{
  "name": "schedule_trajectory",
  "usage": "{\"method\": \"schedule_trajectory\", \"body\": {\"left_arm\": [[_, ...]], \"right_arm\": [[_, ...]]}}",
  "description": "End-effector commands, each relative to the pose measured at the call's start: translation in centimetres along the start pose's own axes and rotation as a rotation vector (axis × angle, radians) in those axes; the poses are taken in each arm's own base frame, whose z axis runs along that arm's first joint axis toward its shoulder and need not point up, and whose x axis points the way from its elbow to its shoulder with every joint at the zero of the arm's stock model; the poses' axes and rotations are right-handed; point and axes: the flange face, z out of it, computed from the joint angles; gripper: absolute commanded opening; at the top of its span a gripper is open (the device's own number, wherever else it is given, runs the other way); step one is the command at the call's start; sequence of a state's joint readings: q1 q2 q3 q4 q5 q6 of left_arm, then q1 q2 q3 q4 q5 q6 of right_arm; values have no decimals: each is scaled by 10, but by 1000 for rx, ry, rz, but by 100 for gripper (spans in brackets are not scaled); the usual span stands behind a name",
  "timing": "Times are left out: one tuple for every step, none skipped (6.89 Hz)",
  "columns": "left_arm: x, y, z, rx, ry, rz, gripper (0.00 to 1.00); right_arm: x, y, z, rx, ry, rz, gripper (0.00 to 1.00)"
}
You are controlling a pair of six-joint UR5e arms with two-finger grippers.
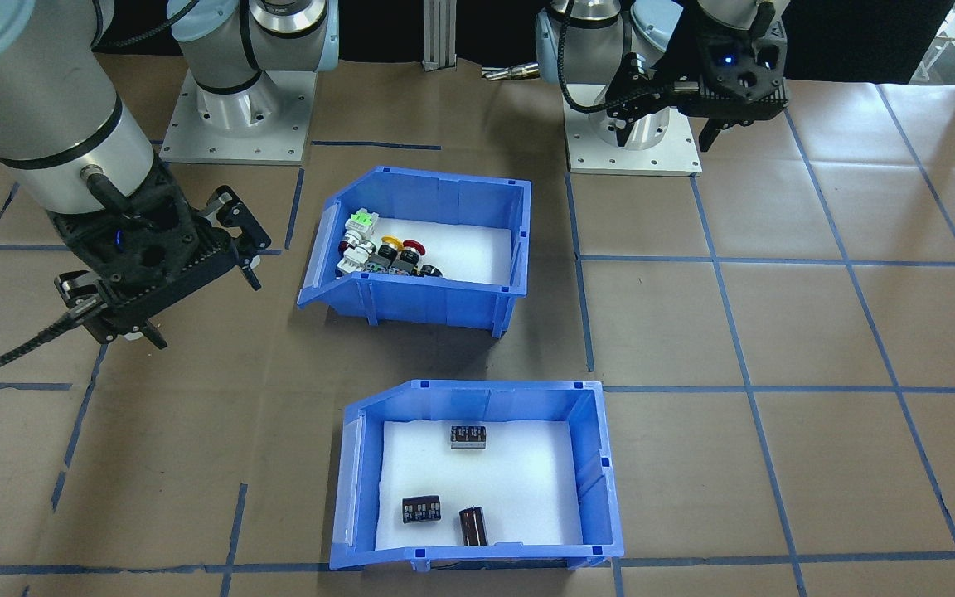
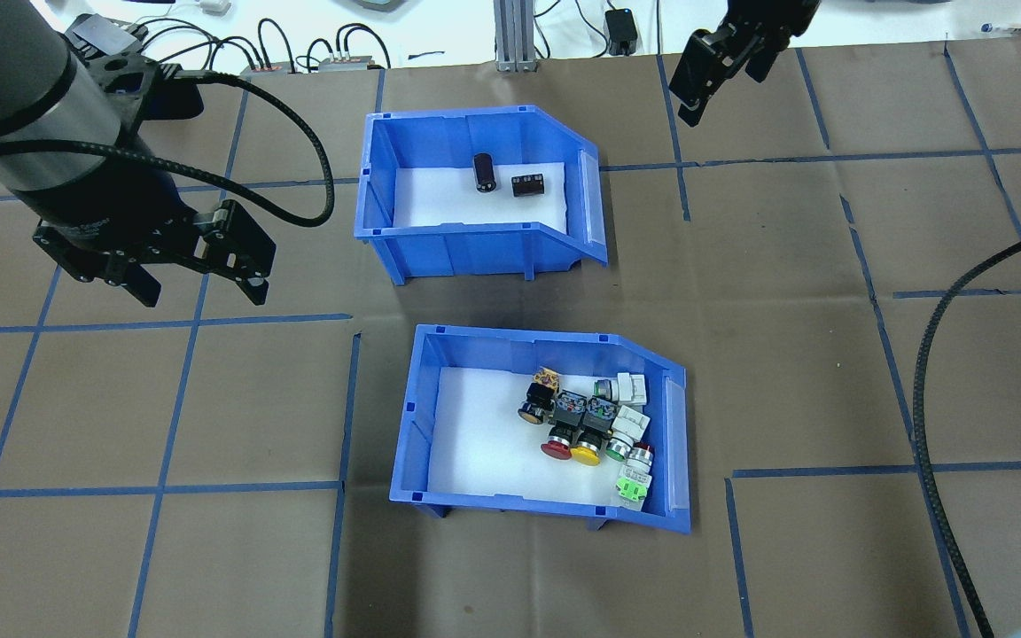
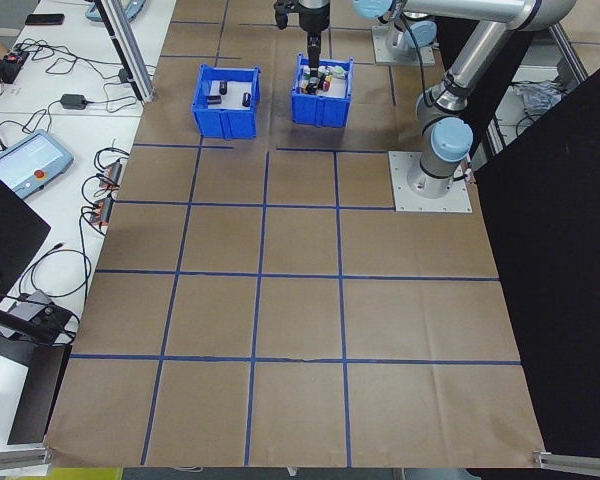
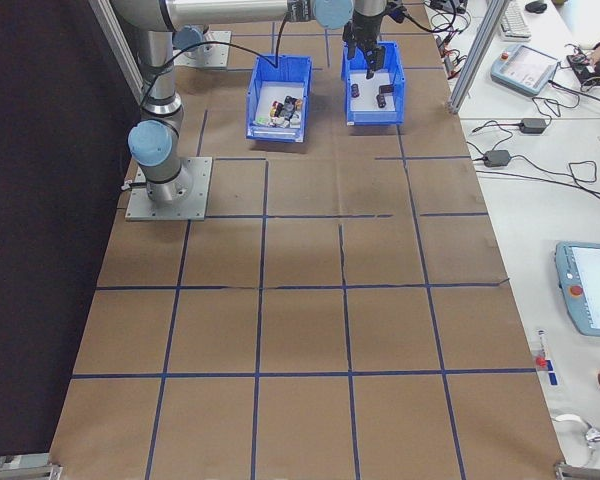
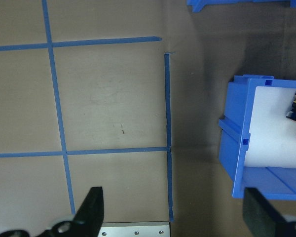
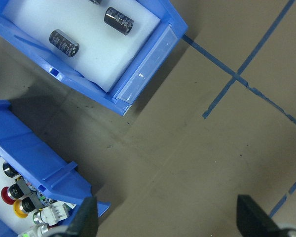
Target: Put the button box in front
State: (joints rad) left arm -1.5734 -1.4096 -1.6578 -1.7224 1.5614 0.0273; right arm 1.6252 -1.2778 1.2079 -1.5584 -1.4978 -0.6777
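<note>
Seen from behind the robot, the left gripper (image 2: pixel 198 282) hangs off to the left of the button box (image 2: pixel 546 425), well apart from it and a little farther out over the brown paper, its two black fingers spread wide with nothing between them. Its wrist camera looks down on taped squares with the box's left wall, some white foam and a few buttons at the edge.

The button box sits on the table (image 2: pixel 209 399), nearer the robot than the other blue bin (image 2: pixel 475 199). Its push buttons (image 2: pixel 586 424) — red, yellow and green caps on white and black bodies — are bunched toward its right, low-fronted end on the white foam.

The other bin stands just beyond the box, apart from it, holding dark parts (image 2: pixel 503 177).

The right gripper (image 2: pixel 713 69) hovers beyond and to the right of the box, out past the far bin's corner. It looks parted and empty, though the overhead view catches it at an awkward angle.
</note>
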Motion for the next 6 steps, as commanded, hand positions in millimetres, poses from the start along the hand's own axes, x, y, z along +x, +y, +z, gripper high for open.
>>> {"method": "schedule_trajectory", "body": {"left_arm": [[45,12,20,-32,-10,9,100],[53,20,45,-78,-16,-14,100],[63,23,75,-30,-11,4,100],[73,27,102,35,-6,28,100],[76,26,118,76,1,28,100],[79,27,121,73,2,-13,100]], "right_arm": [[-10,-55,9,11,18,-239,100],[-16,-86,22,12,21,-344,100],[-23,-108,31,-15,10,-386,100],[-22,-126,37,-28,-1,-447,100],[-24,-143,46,-27,0,-501,100],[-52,-165,65,-42,-4,-598,100]]}}
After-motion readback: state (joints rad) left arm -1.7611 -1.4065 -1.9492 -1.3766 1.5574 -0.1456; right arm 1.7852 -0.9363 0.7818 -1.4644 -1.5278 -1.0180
